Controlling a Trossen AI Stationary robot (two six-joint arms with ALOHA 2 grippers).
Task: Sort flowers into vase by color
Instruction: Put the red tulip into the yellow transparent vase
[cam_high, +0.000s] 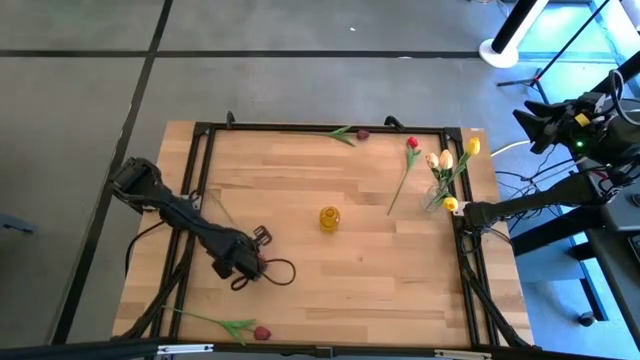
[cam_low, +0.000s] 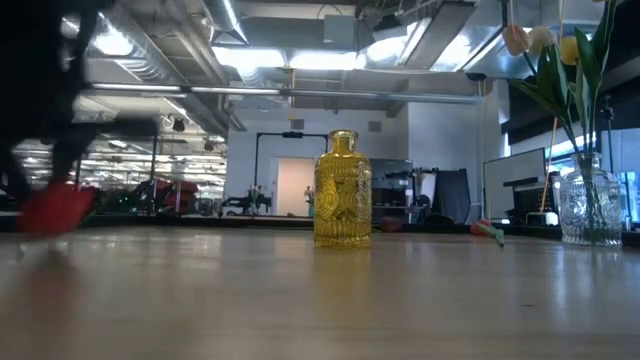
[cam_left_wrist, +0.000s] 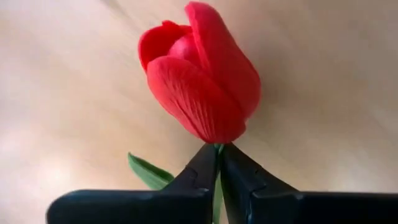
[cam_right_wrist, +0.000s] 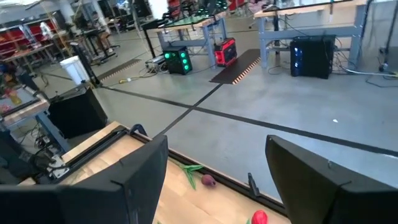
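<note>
Pinching a red tulip (cam_left_wrist: 199, 78) by its stem, the left gripper (cam_left_wrist: 219, 163) has its fingers closed just under the bloom, left of centre on the wooden table (cam_high: 300, 200). The right gripper (cam_right_wrist: 214, 180) hangs spread wide and empty past the 3 o'clock edge. A yellow vase (cam_high: 329, 218) stands at centre. A clear vase (cam_high: 436, 195) at 2 o'clock holds yellow and cream tulips (cam_high: 447, 160). Loose tulips lie at 12, 1 and 7 o'clock. Grey floor, desks and ceiling lights fill the room beyond.
</note>
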